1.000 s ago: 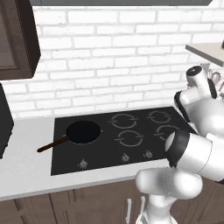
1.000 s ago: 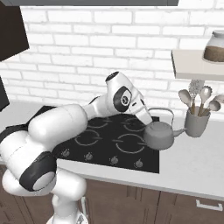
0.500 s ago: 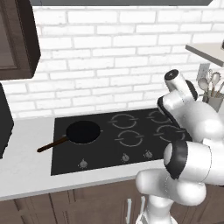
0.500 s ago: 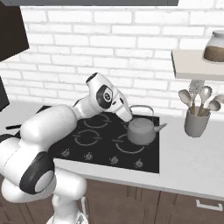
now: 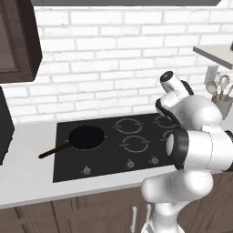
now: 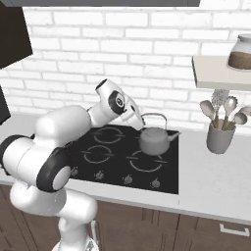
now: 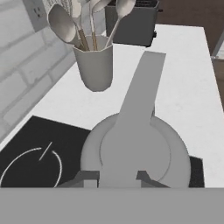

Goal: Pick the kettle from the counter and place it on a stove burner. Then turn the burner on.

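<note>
Right base view puts the small squat white-grey kettle with its thin arched wire handle (image 6: 153, 140) over the black glass cooktop (image 6: 166, 179), above the right rear of the thin grey ring-shaped stove burners (image 6: 147, 162), spout pointing right toward the pale grey-white counter (image 6: 215, 176). The two-finger gripper (image 6: 142, 125) reaches in at a slant from its upper left, jaws pressed together on the arch of the handle, so the kettle hangs below and to the right of the claw. Whether its base already touches the glass or is just above it is hard to judge from this angle. In the hand view the kettle's round lid (image 7: 134, 153) lies right beneath the fingertips and the spout runs away from the camera toward the grey utensil holder with spoons (image 7: 95, 61), which stands on the counter well apart from the kettle. A burner ring (image 7: 30, 168) shows to one side of the kettle there. From the left base view, a black frying pan with a wooden handle (image 5: 85, 137) occupies the far left burner, clear of the route, and small front knobs (image 5: 130, 164) line the cooktop's near edge. Nothing stands between the kettle and the glass below.
</note>
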